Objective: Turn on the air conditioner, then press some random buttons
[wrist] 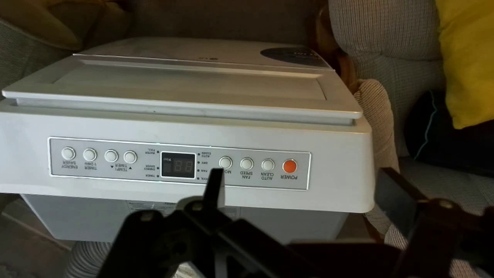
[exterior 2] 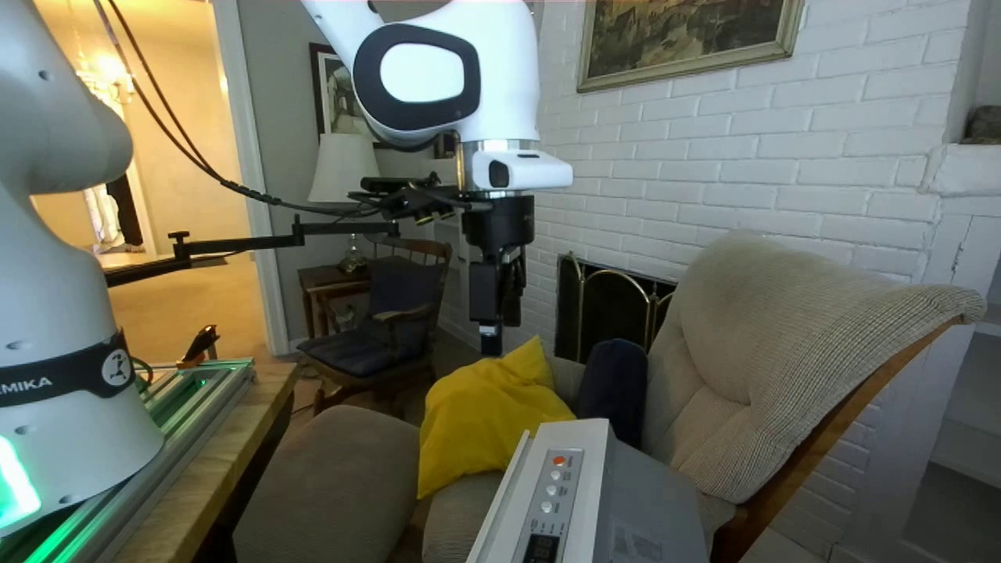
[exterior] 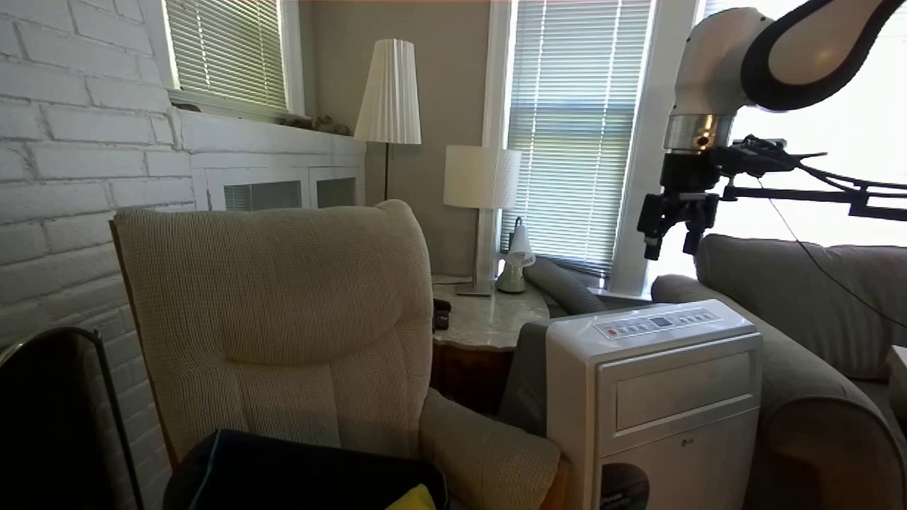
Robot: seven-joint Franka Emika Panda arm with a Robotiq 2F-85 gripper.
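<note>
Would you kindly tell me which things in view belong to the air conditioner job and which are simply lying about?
Part of the job:
air conditioner
orange power button
white buttons
robot's fingers, open

Just lying about:
beige armchair
yellow cushion
grey sofa
floor lamp
fireplace screen

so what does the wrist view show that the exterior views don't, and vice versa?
Only the wrist view: readable labels beside the buttons, upside down, POWER among them.
Only the exterior views: the arm's white links, the white brick wall and white lampshades.
Both share: the air conditioner, its orange power button, the yellow cushion and the open gripper.
</note>
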